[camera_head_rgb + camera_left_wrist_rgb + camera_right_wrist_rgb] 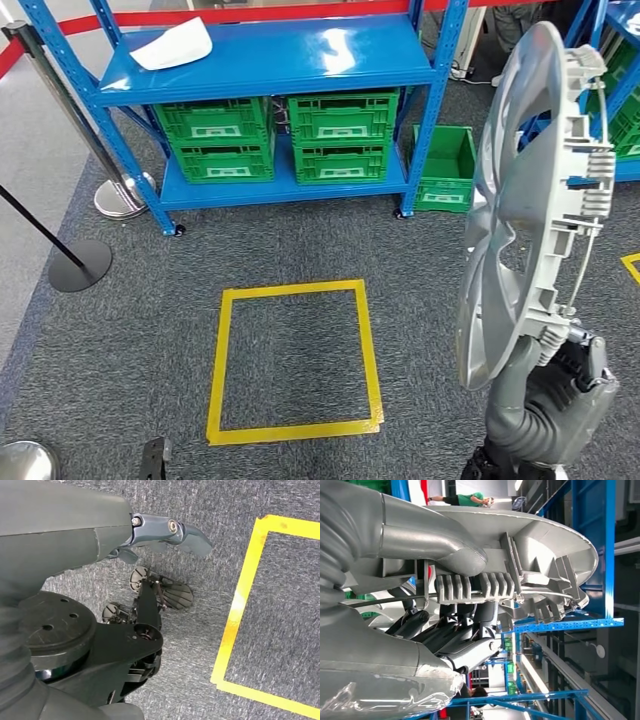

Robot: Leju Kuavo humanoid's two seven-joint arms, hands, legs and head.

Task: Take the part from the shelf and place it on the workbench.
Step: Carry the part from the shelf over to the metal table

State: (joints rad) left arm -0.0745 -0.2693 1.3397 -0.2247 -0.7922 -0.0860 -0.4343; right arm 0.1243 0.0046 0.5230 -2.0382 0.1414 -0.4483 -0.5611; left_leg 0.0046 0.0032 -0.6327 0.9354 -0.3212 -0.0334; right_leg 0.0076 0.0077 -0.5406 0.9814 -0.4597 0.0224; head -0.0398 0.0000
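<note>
Right hand (555,390) gripping upright silver wheel cover (528,200)

It was a warehouse or factory floor. Blue steel racks (279,60) held green crates (219,135), yellow tape (294,360) marked a square on grey carpet (151,300), and barrier posts (79,265) stood alongside. More blue racking (591,555) lined an aisle.

silver-grey wheel cover (528,200) with pale spokes | grey right hand (555,395) with darker fingers | blue shelf (279,60) | green crates (219,140) with white labels | yellow tape square (294,360) | speckled dark grey carpet (302,250) | red barrier tape (249,14)
</note>
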